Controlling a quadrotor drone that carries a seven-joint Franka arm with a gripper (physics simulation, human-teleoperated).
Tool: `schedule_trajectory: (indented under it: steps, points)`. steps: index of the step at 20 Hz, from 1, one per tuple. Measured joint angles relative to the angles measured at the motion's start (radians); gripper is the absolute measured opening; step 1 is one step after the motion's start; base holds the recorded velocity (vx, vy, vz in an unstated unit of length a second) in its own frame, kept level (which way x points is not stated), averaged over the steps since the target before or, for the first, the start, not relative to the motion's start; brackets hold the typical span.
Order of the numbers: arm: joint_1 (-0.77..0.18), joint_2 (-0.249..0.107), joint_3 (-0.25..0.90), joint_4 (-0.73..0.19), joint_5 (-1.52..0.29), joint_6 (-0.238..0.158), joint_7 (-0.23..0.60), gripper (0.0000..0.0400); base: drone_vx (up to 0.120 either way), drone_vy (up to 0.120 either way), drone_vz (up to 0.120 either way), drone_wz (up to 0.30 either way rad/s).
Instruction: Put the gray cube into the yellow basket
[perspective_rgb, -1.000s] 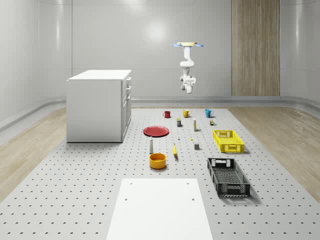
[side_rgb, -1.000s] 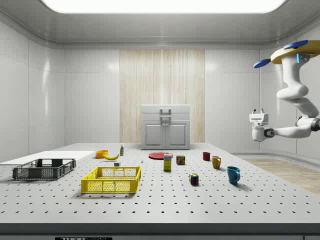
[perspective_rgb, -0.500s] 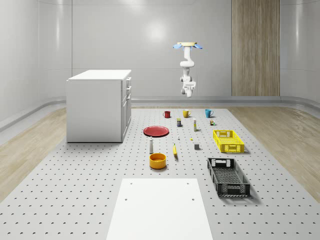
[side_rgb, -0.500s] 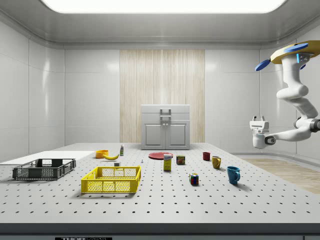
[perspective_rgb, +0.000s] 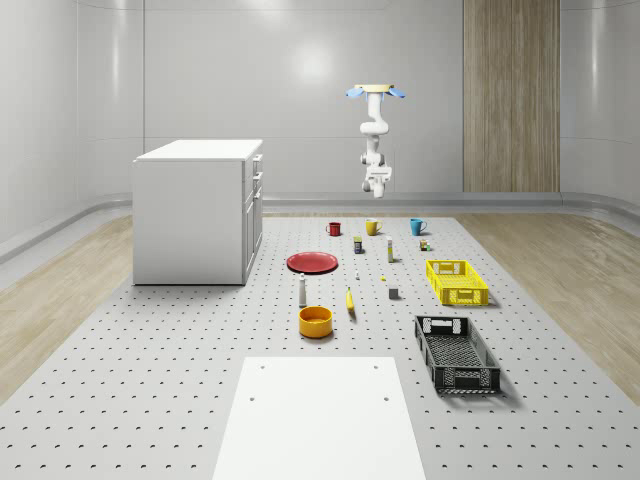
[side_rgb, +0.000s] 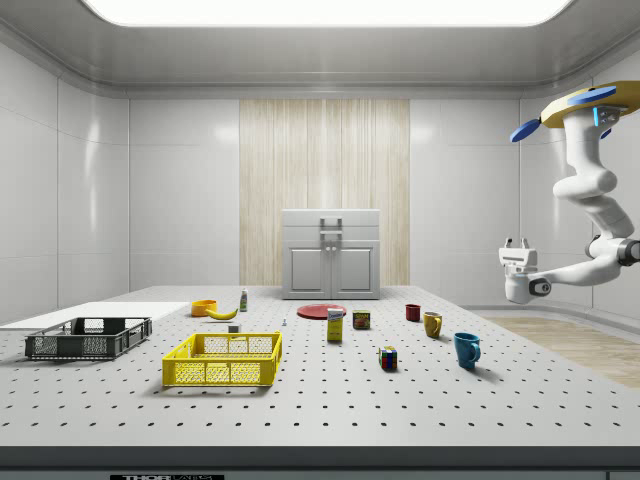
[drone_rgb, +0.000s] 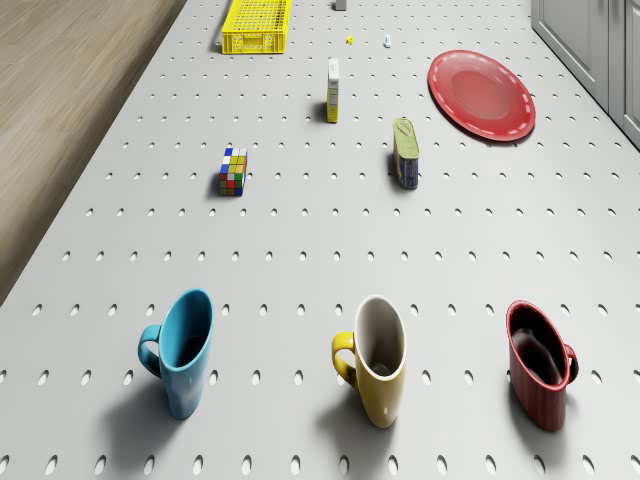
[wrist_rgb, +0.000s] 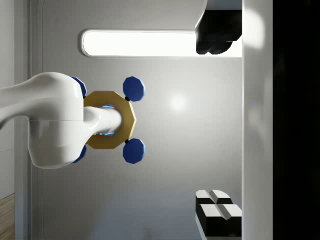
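Hand (side_rgb: 517, 243) points upward with fingers parted and grasping nothing, hanging high past the table's (perspective_rgb: 180, 380) far edge beneath the hovering drone (side_rgb: 585, 103). Well away from it, the gray cube (perspective_rgb: 394, 293) sits on the table just beside the yellow basket (perspective_rgb: 456, 281).

Inventory by count. Mugs: three, namely one blue mug (drone_rgb: 180, 350), one yellow mug (drone_rgb: 376, 358), one red mug (drone_rgb: 540, 376). Baskets: two, one yellow basket (perspective_rgb: 457, 282) and one black basket (perspective_rgb: 457, 354). Cubes: two, one gray cube (perspective_rgb: 394, 293) and one multicoloured puzzle cube (drone_rgb: 233, 172). Red plate (drone_rgb: 481, 94): one. Orange bowl (perspective_rgb: 315, 321): one. Banana (perspective_rgb: 350, 301): one. Upright box (drone_rgb: 333, 89): one. Upright can: one. Small bottle (perspective_rgb: 302, 291): one. White cabinet (perspective_rgb: 197, 210): one. White slab (perspective_rgb: 320, 418): one. Drone (side_rgb: 585, 105): one, carrying one arm
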Motion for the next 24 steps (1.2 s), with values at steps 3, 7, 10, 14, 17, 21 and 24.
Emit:
schedule_trajectory:
  steps: [3, 7, 10, 14, 17, 21, 24]
  points:
    - [0.000, 0.001, 0.000, 0.005, 0.000, -0.001, 0.000, 0.0400, 0.000, 0.000, 0.000, 0.000]
    - [-0.001, 0.001, 0.001, 0.007, 0.000, -0.001, 0.000, 0.0400, 0.000, 0.000, 0.000, 0.000]
    - [-0.001, 0.000, 0.001, 0.006, 0.000, 0.001, -0.001, 0.0400, 0.000, 0.000, 0.000, 0.000]
    - [-0.002, -0.002, 0.001, 0.005, 0.000, 0.004, -0.001, 0.0400, 0.000, 0.000, 0.000, 0.000]
    - [-0.002, -0.004, 0.002, 0.004, 0.000, 0.006, -0.001, 0.0400, 0.000, 0.000, 0.000, 0.000]
    - [-0.003, -0.006, 0.003, 0.002, -0.002, 0.009, -0.001, 0.0400, 0.000, 0.000, 0.000, 0.000]
    - [-0.003, -0.007, 0.004, 0.000, -0.003, 0.011, -0.001, 0.0400, 0.000, 0.000, 0.000, 0.000]
